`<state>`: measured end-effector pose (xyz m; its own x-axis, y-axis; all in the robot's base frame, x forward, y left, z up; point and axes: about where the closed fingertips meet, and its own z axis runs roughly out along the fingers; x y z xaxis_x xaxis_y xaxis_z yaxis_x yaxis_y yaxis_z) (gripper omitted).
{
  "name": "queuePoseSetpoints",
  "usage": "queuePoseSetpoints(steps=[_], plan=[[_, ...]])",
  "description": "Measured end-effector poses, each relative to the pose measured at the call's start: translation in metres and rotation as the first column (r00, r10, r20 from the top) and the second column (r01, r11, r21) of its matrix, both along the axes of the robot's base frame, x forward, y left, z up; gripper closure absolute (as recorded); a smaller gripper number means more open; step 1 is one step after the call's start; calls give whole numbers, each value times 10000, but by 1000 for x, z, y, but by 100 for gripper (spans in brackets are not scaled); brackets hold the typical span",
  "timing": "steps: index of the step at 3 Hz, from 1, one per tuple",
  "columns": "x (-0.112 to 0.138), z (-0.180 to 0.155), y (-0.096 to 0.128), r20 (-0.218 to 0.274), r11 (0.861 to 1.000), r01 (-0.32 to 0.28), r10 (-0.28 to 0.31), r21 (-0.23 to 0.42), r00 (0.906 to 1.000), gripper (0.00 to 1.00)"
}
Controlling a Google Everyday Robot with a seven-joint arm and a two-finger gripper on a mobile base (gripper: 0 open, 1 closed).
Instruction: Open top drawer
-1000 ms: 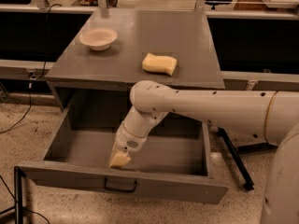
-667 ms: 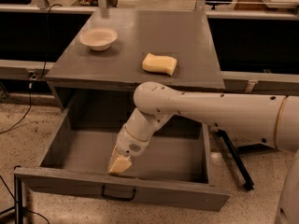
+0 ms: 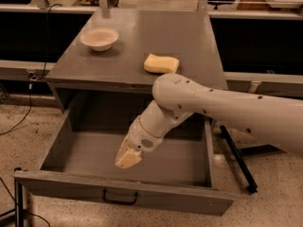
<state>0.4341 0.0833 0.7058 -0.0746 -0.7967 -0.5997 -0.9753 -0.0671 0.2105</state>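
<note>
The top drawer (image 3: pixel 165 200) stands pulled well out from under the front edge of the desk (image 3: pixel 142 46). Its deep grey interior lies open to view, and its tall front panel carries a small dark bracket handle (image 3: pixel 120 197) at the centre.

The gripper (image 3: pixel 128 159) hangs inside the drawer's opening, left of centre. It is just behind the front panel and above the handle, with its pale tip pointing down and to the left. It holds nothing and seems clear of the panel (whether it is spread or closed, I cannot tell from this angle). The white arm (image 3: pixel 227 110) comes in from the right, bends at an elbow just below the desk's front edge, and slopes down into the drawer.

Compared with a second ago, the front panel sits further out from the desk. Since the closer frame, the elbow has risen and shifted right. The gripper has also lifted a little away from the panel.

There is free space over the drawer floor to the left, to the right and behind the gripper, bounded by the two side walls and the back. On the desk top, a pale bowl (image 3: pixel 99 38) sits toward the far left corner. A yellow sponge (image 3: pixel 161 63) lies near the front edge, right of centre, just above the elbow. A dark stand leg (image 3: pixel 236 160) slants along the floor beside the drawer's right wall.
</note>
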Motion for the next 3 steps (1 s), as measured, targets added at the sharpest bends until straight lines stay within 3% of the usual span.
queuePoseSetpoints(steps=[1,2,3], plan=[[23,36,-12,1269,9936,1030,-1082,470,9860,100],[52,63,-30,2073,9708,1806,-2114,1577,9552,100],[53,63,-34,2196,9703,1815,-2142,1598,9518,82]])
